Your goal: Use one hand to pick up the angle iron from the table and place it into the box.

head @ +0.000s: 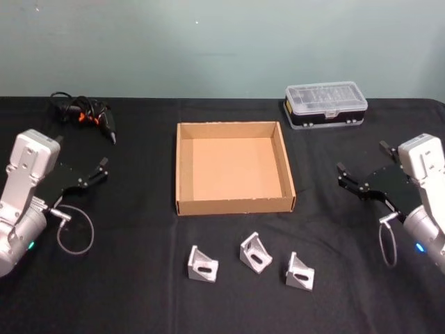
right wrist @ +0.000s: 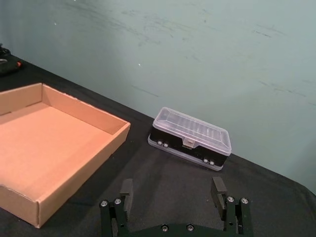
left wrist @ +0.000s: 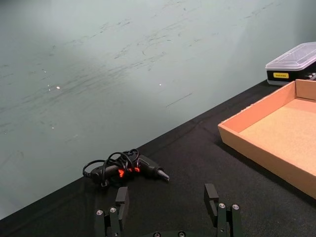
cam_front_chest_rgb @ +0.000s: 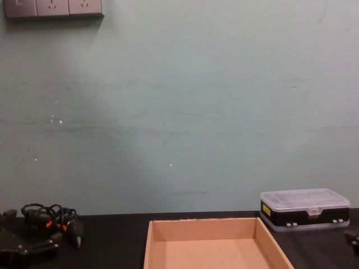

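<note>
Three silver angle irons [head: 202, 265] [head: 256, 252] [head: 300, 272] lie in a row on the black table [head: 139, 278], just in front of the tan cardboard box [head: 233, 205]. The box sits open with nothing inside, also seen as the box [left wrist: 256, 153], the box [right wrist: 74, 173] and the box [cam_front_chest_rgb: 207, 230]. My left gripper [head: 94, 167] [left wrist: 167, 200] hovers open at the table's left side, well away from the irons. On the right side my right gripper [head: 354, 172] [right wrist: 172, 192] is open too, holding nothing.
A clear-lidded black plastic case [head: 325, 104] [right wrist: 190, 138] [cam_front_chest_rgb: 305, 208] stands at the back right. A black glue gun with orange marks [head: 83, 111] [left wrist: 126, 168] [cam_front_chest_rgb: 53, 218] lies at the back left. A green wall rises behind the table.
</note>
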